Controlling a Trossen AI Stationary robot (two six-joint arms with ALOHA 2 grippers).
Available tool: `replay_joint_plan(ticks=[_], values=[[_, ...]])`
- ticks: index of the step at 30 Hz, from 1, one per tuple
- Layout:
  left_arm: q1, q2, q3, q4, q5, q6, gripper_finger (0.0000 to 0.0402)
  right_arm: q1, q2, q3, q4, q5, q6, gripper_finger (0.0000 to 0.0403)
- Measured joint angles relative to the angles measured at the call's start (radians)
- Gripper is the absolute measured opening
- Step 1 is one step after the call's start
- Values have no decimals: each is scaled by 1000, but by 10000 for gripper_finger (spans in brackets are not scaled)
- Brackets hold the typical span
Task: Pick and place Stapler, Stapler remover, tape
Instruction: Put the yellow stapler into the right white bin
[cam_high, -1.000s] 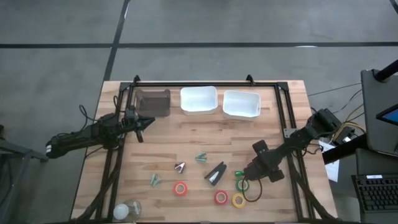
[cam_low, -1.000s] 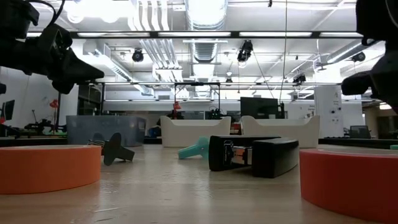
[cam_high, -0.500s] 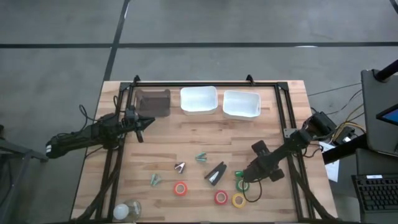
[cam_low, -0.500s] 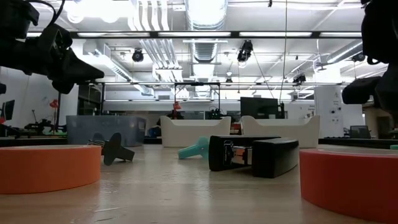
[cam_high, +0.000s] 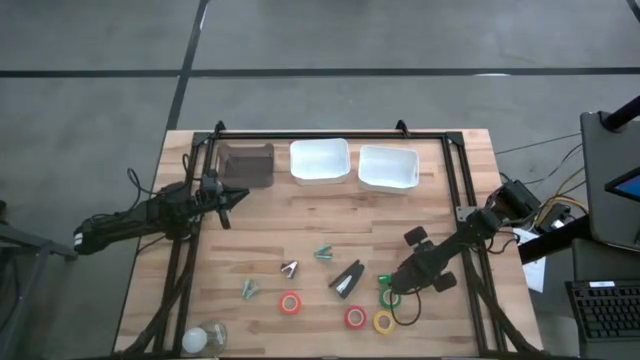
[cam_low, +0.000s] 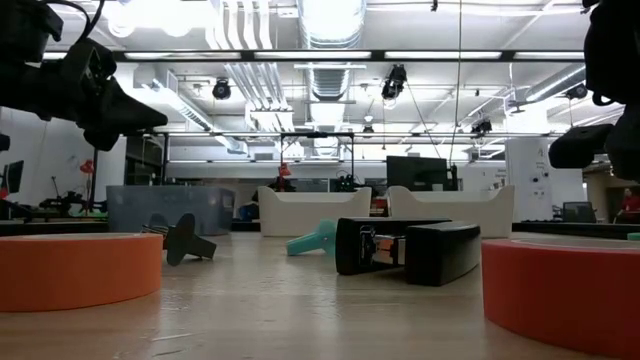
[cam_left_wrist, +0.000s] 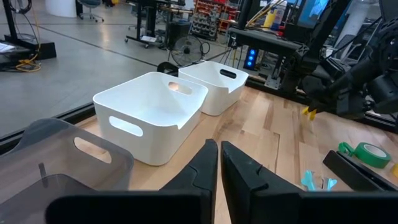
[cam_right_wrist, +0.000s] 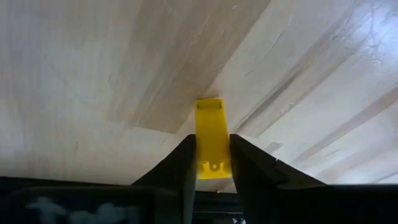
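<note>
Right claw (cam_right_wrist: 212, 163) pinches a yellow remover (cam_right_wrist: 210, 138), green tape (cam_high: 388, 296) just beside; lift straight, keeping grip square.

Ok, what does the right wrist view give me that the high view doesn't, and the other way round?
Only the right wrist view: a yellow piece clamped in the right tool, with bare wood beyond it. Only the high view: the stapler, the tape rolls, two white bins and the left tool, waiting at the table's left side. Both: the wooden table and the right tool itself.
</note>
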Motion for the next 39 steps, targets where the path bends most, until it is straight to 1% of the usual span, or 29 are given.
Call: replay_joint_plan(ticks=[4, 11, 15, 20, 23, 25, 30, 36, 39], values=[[0, 0, 0, 0, 0, 0, 26, 0, 0, 0, 0, -5, 6, 70], [0, 0, 0, 0, 0, 0, 23, 0, 0, 0, 2, 10, 17, 76], [0, 0, 0, 0, 0, 0, 26, 0, -1, 2, 1, 41, 21, 71], [0, 0, 0, 0, 0, 0, 23, 0, -3, 35, -35, 117, 16, 70], [0, 0, 0, 0, 0, 0, 25, -1, -3, 76, -83, 196, -1, 77], [0, 0, 0, 0, 0, 0, 26, -2, -3, 106, -122, 267, -9, 79], [0, 0, 0, 0, 0, 0, 23, -38, -15, 173, -153, 492, -9, 73], [0, 0, 0, 0, 0, 0, 26, -162, -72, 225, -149, 693, 49, 73], [0, 0, 0, 0, 0, 0, 24, -241, -127, 229, -87, 774, 65, 77]])
